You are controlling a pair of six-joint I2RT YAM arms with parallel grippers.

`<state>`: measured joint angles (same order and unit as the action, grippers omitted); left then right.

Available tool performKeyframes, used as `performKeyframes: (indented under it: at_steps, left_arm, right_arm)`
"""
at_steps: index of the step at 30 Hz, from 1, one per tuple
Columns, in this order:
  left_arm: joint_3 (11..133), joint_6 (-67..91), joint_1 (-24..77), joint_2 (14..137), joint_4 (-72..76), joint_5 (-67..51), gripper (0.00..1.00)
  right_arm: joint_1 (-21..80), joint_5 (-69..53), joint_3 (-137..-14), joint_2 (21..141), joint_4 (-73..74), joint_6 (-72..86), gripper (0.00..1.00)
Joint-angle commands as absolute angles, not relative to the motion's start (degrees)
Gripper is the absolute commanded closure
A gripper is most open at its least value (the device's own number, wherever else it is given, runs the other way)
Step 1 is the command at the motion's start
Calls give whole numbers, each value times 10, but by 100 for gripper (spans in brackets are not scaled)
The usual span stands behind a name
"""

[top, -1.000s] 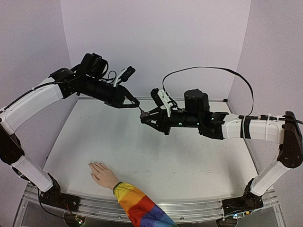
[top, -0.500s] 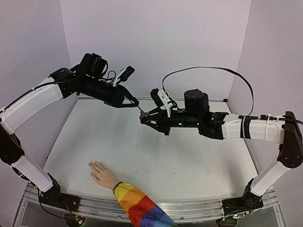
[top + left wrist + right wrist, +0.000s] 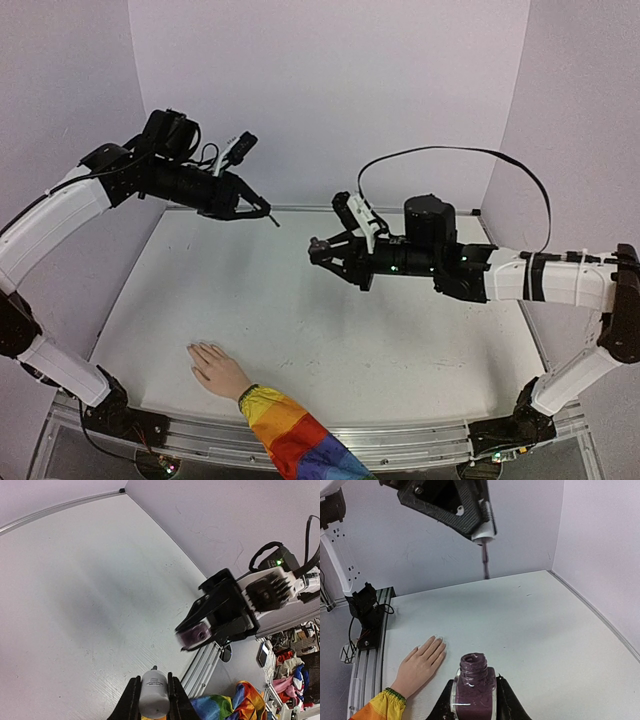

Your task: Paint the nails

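Left gripper (image 3: 259, 210): clamped on white brush cap (image 3: 153, 698) | right gripper (image 3: 321, 248): gripping open purple polish bottle (image 3: 473, 680) | nails (image 3: 200, 349): tips of pale beige hand (image 3: 218, 368) at near table (image 3: 400, 330) edge, well below the left gripper and nearer it, fingers pointing away-left

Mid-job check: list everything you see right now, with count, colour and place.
hand: one, pale beige, flat on the table by its near edge, left of centre
sleeve: one, rainbow-striped, at that hand's wrist
nails: too small to count, look pale, at the fingertips
polish bottle: one, purple, open, held above the table
cap with brush: one, white cap and dark brush, held in the air apart from the bottle
table: one, white
cable: one, black, looping over the right arm
left gripper: black, shut on the cap with brush
right gripper: black, shut on the polish bottle
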<state>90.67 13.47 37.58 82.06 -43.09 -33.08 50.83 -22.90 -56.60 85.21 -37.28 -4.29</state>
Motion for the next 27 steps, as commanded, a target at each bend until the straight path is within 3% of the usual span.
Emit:
performKeyframes:
  at_steps: [1, 16, 27]
  left_arm:
    - [866, 134, 333, 767, -467, -351, 100]
    - [543, 74, 210, 655, -471, -263, 100]
    - [555, 81, 186, 763, -498, -220, 100]
  right_arm:
    - [478, -186, -544, 774, -414, -54, 100]
    - [401, -120, -507, 677, -343, -112, 100]
    - [384, -140, -556, 733, -297, -114, 100]
